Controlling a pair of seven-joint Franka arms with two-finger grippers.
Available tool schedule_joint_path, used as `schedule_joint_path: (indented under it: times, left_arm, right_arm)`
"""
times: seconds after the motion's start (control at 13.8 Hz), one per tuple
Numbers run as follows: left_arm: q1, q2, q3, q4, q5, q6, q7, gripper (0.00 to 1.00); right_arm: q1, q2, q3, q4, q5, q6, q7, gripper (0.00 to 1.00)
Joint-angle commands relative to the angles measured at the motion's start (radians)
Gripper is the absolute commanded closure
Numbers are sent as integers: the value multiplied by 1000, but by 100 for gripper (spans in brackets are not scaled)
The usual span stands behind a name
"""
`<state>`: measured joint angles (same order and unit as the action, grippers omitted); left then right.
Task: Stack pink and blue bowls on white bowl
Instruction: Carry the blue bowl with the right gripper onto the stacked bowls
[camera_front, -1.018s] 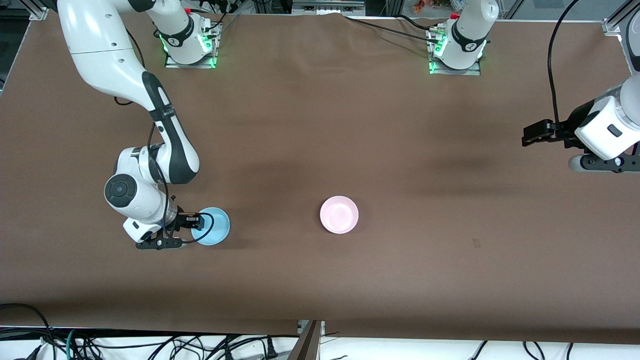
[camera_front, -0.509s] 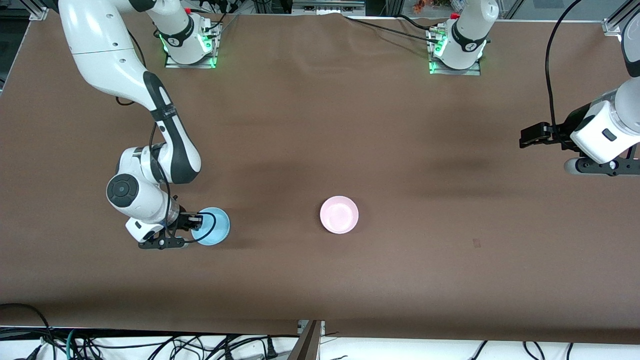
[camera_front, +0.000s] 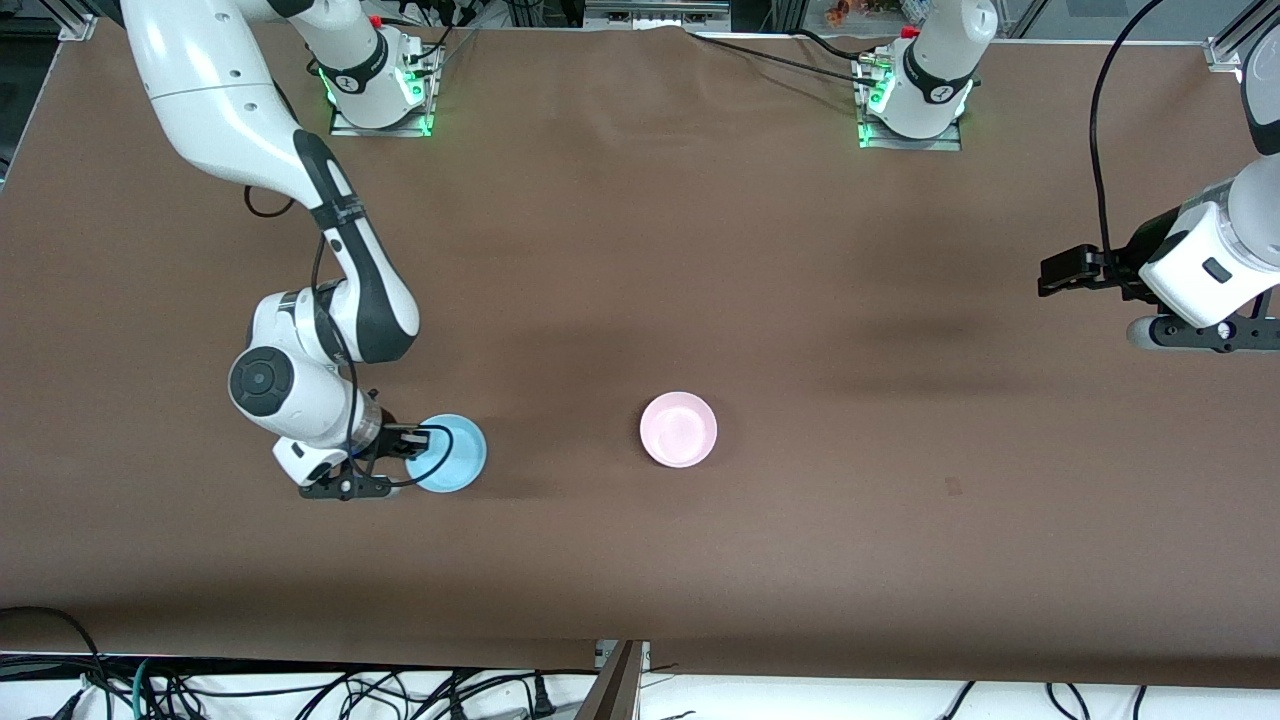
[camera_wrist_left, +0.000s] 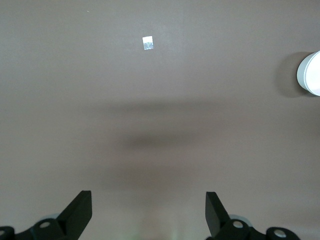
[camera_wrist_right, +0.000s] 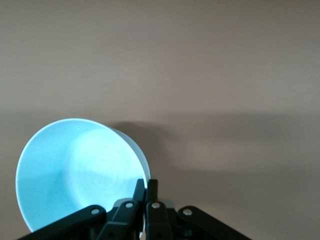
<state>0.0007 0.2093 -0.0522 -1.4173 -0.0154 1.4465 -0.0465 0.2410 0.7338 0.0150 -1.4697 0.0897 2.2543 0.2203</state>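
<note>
While the right pincer (camera_front: 408, 441) grips the rim of the blue bowl (camera_front: 452, 452), with its two fingers pressed together on the rim as the right wrist view shows, the task looks to be somewhere in its middle. In that view the blue bowl (camera_wrist_right: 75, 172) hangs tilted with a shadow under it, so I judge it is lifted a little from the tabletop (camera_front: 640, 250), toward the right arm's end.

The pink bowl (camera_front: 678, 428) sits upright near the middle of the tabletop, well apart from the blue one. I see no separate white bowl in the front view. Maybe it is under the pink one and the pink step is done, but I cannot tell this. In the left wrist view a pale round thing (camera_wrist_left: 310, 73) shows at the edge; its colour is not clear to me.

What remains, as I judge, is to carry the blue bowl over and set it into the pink bowl.

The left pincer (camera_front: 1060, 270) waits over the left arm's end of the tabletop, with its fingers spread wide and holding nothing. Between the two bowls I see only bare brown cloth, so nothing blocks the way. A small white tag (camera_wrist_left: 147, 43) lies on the cloth, away from the bowls.
</note>
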Motion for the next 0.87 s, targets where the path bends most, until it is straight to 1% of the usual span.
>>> schedule_joint_path:
  times: [0.0,0.15,0.22,0.36,0.51,0.65,0.8]
  left_arm:
    - [-1,12,2,21,6,-6,24,0]
    - [8,12,3,21,5,-6,25,0]
    - [9,13,3,21,5,-6,25,0]
    - [9,13,3,21,5,-6,25,0]
    - [9,15,5,21,3,-6,25,0]
    - [10,16,5,21,3,-6,27,0]
    - [9,16,5,21,3,-6,25,0]
  right_arm:
    - [15,-5,69,103,10,-110,175,100]
    - [47,-4,115,120,5,-98,328,100]
    - [79,-4,127,124,4,-88,394,100]
    - [168,16,128,170,1,-55,593,100]
    - [245,65,126,213,-2,2,739,100]
    - [299,99,118,229,-7,66,844,100]
    - [316,111,117,235,-7,88,876,100]
